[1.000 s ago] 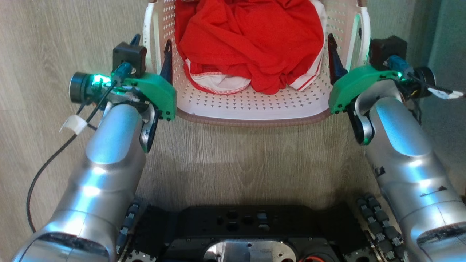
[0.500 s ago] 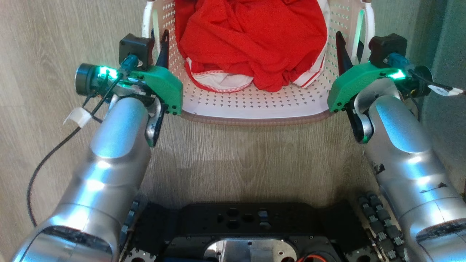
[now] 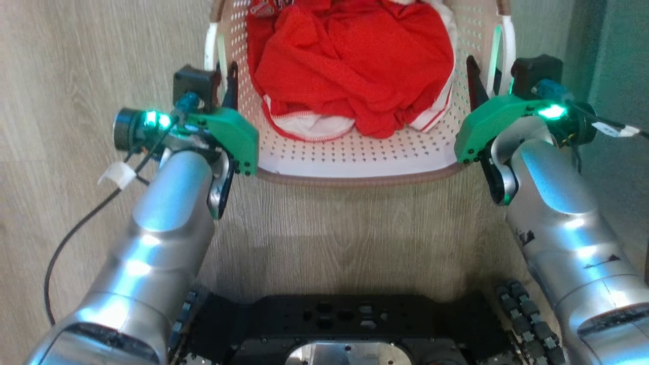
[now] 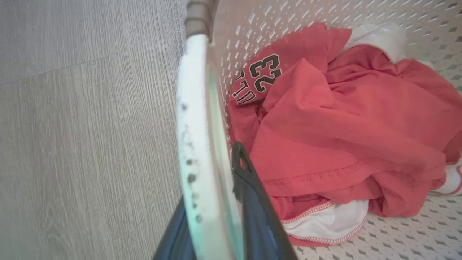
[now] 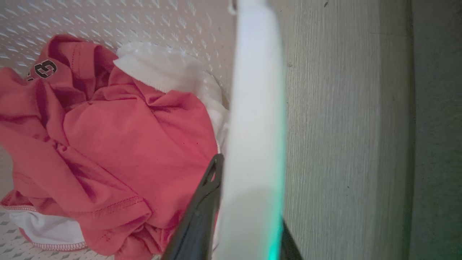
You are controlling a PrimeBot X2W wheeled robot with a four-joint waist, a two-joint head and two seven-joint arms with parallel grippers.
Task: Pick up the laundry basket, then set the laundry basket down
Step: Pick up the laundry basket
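Observation:
The laundry basket (image 3: 355, 176) stands on the floor between my two arms, cream-white with perforated walls and a brown rim. A crumpled red garment (image 3: 355, 66) with white trim lies inside it. My left gripper (image 3: 223, 76) is shut on the basket's left white handle (image 4: 195, 108), one dark finger inside the wall and one outside. In the left wrist view the left gripper (image 4: 213, 180) clamps that handle beside the red garment (image 4: 343, 126). My right gripper (image 3: 489, 76) is shut the same way on the right handle (image 5: 256, 90), seen close as the right gripper (image 5: 249, 195).
Pale wood-look floor (image 3: 91, 61) surrounds the basket. My black wheeled base (image 3: 345, 324) sits just below it in the head view. A grey-green surface (image 3: 618, 76) rises close on the right. A black cable (image 3: 66, 243) hangs from my left arm.
Both grippers have closed from wide open onto the basket's side handles. The head view has shifted slightly, so the basket sits a little lower in it.

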